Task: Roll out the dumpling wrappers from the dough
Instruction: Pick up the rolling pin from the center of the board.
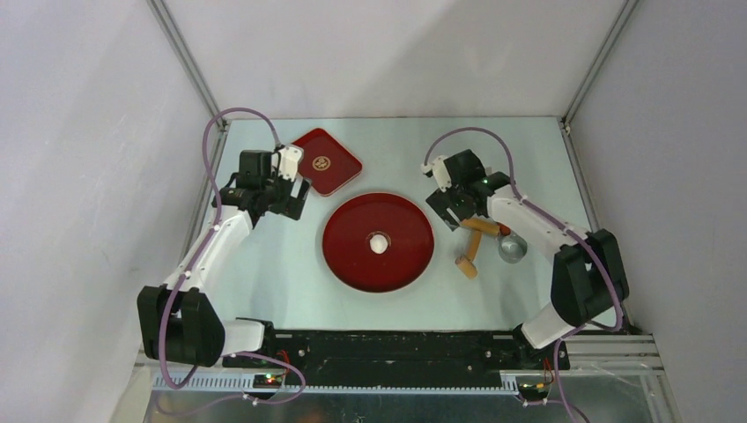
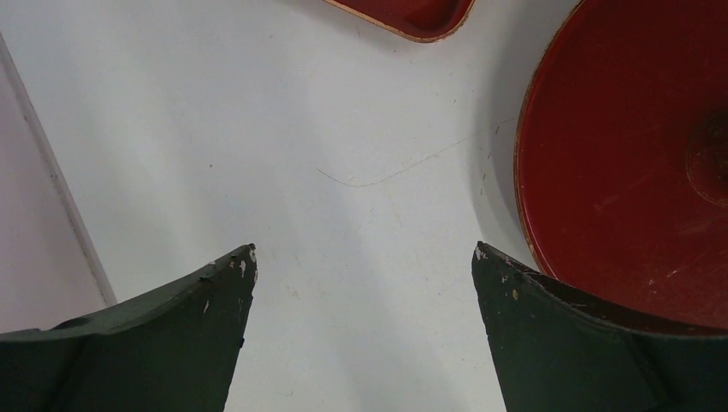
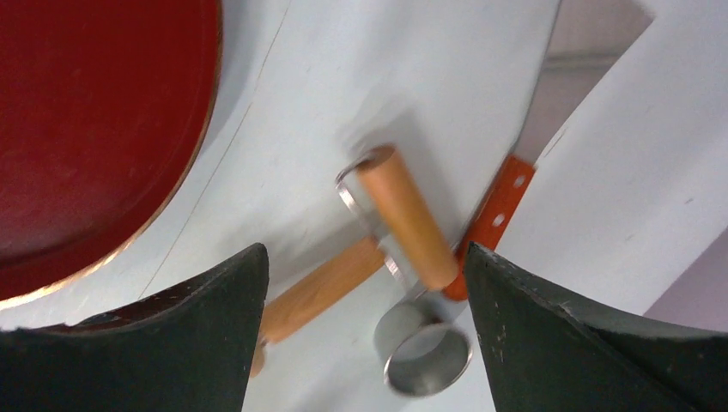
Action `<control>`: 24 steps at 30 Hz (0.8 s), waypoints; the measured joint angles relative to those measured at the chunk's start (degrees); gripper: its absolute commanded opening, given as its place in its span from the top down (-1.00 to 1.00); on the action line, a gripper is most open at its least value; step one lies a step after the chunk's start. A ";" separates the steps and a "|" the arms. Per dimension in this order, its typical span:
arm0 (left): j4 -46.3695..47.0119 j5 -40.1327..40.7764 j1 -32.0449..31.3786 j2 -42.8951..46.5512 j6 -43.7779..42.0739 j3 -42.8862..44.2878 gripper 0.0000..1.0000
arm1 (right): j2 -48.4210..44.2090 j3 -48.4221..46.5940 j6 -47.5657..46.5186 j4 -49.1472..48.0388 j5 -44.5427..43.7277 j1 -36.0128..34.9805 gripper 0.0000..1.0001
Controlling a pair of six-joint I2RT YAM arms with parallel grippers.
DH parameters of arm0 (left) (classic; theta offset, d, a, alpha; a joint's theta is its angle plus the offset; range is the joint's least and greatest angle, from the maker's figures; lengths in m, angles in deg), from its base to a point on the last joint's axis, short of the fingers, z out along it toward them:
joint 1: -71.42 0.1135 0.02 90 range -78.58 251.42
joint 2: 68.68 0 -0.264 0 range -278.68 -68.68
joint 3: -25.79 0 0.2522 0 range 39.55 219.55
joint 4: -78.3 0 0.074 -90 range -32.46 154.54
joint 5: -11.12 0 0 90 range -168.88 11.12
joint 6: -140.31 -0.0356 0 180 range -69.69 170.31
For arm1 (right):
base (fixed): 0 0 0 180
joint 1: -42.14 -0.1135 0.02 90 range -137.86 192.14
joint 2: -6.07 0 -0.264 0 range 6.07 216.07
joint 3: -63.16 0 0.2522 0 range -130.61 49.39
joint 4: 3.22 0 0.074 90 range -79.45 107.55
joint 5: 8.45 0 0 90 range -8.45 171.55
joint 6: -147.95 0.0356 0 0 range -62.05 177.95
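Red round plate [image 1: 348, 264] holds the small white dough round [image 1: 379, 243] at its centre; I see my left hand [image 2: 365, 257] spread over the desk [image 2: 343, 129] beside it; right hand [image 3: 365, 249] spread above the wooden rolling pin [image 3: 403, 215], pinching nothing.

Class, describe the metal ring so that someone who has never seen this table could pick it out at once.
From the big round red plate at the table's centre, look right to the wooden roller. The metal ring lies just past it, the only shiny, hollow piece there.
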 measured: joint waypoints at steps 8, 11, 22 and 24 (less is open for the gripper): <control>0.55 -1.53 0.09 0.02 0.52 -0.13 -0.99 | -1.86 0.83 8.72 10.54 8.52 9.55 -0.70; 1.09 -1.68 0.09 0.24 0.59 -0.96 -0.99 | 1.20 0.87 11.58 11.10 12.04 15.23 -0.50; 1.29 -2.58 0.31 2.34 1.40 -1.40 -0.99 | 10.47 0.48 17.90 12.24 24.17 18.32 -0.46; 1.42 -2.80 0.37 2.51 1.44 -1.40 -0.99 | 10.75 0.09 18.49 12.15 24.59 18.34 -0.43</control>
